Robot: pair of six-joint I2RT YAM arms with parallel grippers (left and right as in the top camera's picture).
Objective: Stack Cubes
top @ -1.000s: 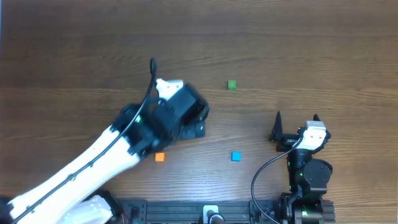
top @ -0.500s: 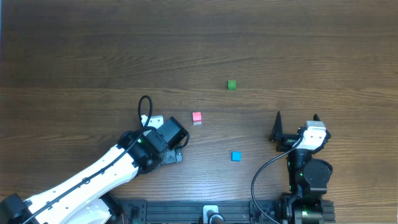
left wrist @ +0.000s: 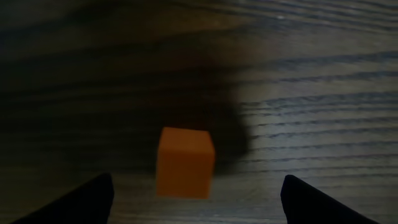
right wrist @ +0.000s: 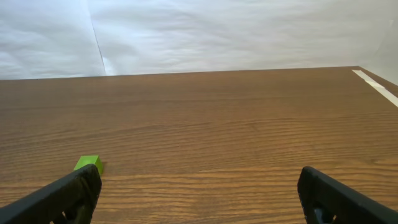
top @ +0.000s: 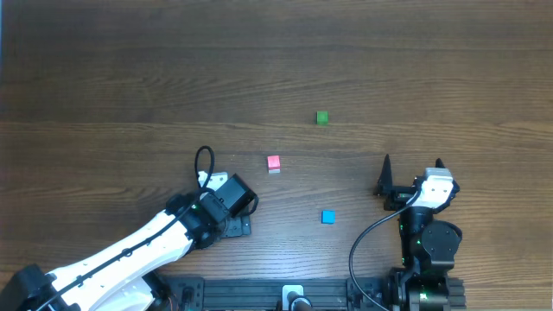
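Hovering over the near-left part of the counter (top: 121, 69), the left end effector (left wrist: 196, 180) has its fingers spread wide apart and grips nothing. The orange cube (left wrist: 185, 163) sits on the wood right below it, in the gap between the two fingertips and a little off centre. The cube has no long axis to speak of. From the wrist camera its faces look close to square with the line of the fingers, so to my eye a straight drop and a squeeze is what the pick calls for. How high the fingers ride above the wood I cannot tell. The pink cube (top: 274, 161) lies a little farther out and to the right, the likeliest base for the left arm, I'd guess. The blue cube (top: 327, 217) sits near, between the arms, and the green cube (top: 322, 117) lies farthest out. The pink cube is stacked on a grey-white one. The right end effector (top: 413, 161) sits at the near right, fingers apart and empty, well away from the orange cube.
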